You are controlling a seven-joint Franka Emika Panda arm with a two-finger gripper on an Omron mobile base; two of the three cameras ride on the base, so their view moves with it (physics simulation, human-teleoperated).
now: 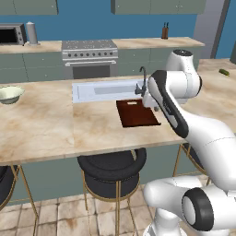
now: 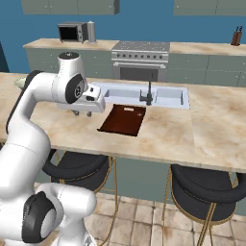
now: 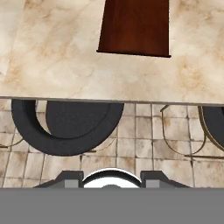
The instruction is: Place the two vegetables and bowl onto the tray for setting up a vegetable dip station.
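The dark reddish-brown tray lies on the island counter just in front of the sink; it also shows in the right base view and at the top of the hand view. The pale bowl stands far left on the counter. A small dark green vegetable lies far right on the counter. My gripper hovers above the counter's front part, in front of the tray, pointing down. Its fingers stand apart with nothing between them.
A grey sink basin with a dark faucet sits behind the tray. Black round stools stand under the counter's front edge. A stove and a microwave line the back wall.
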